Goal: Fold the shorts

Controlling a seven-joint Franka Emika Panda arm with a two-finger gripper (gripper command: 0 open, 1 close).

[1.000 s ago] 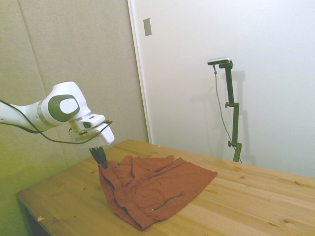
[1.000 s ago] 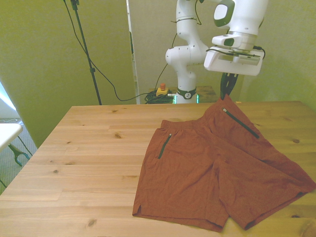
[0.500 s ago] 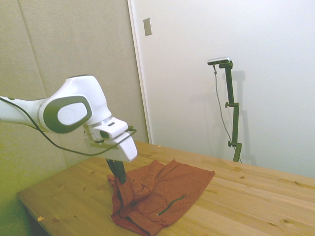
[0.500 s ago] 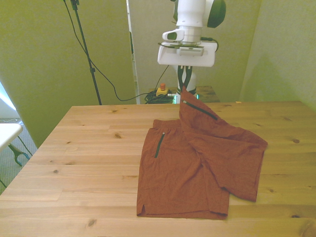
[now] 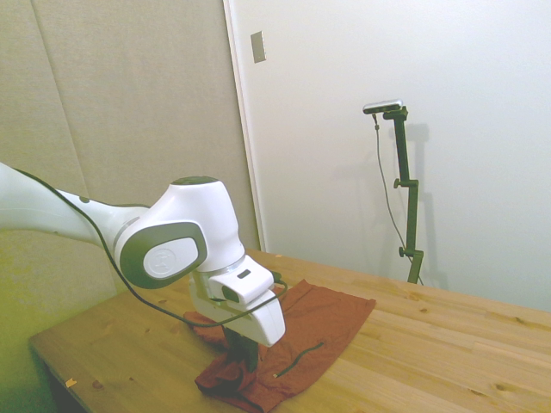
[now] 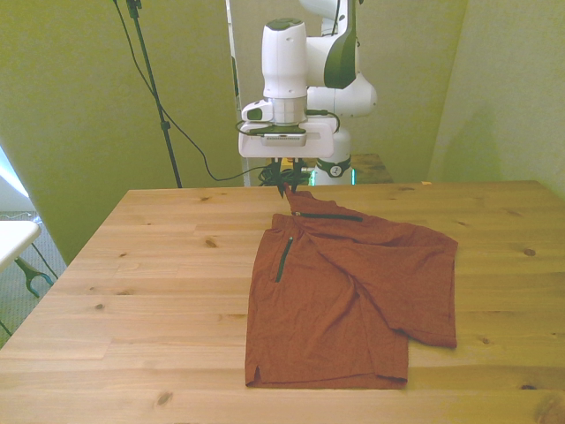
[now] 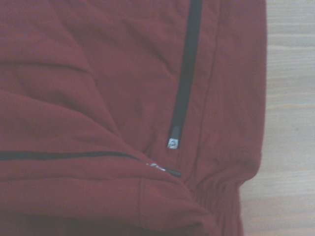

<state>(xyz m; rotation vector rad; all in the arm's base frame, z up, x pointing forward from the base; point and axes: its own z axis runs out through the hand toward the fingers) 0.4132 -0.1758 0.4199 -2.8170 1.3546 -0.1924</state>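
The shorts (image 6: 349, 283) lie on the wooden table (image 6: 141, 283), a little toward the front view's right of its middle. They are partly folded: the leg on the front view's right is drawn over toward the other leg, so one layer of cloth lies across the lower one and makes a slanted edge in the middle.

The tool (image 6: 292, 182) stands at the far waistband end of the shorts, low above the table. A corner of the upper layer rises in a small peak up to the fingertips, so the tool is closed on this corner and holds it a little off the table. In the side view the tool (image 5: 244, 351) shows below the wrist, and the cloth (image 5: 297, 340) spreads away from it toward the picture's right.

The wrist view shows two dark zipper slits close together, one (image 7: 184, 83) running long on the lower layer and one (image 7: 74, 156) on the lifted fold above it. The gathered waistband (image 7: 221, 187) ends near the bare wood.
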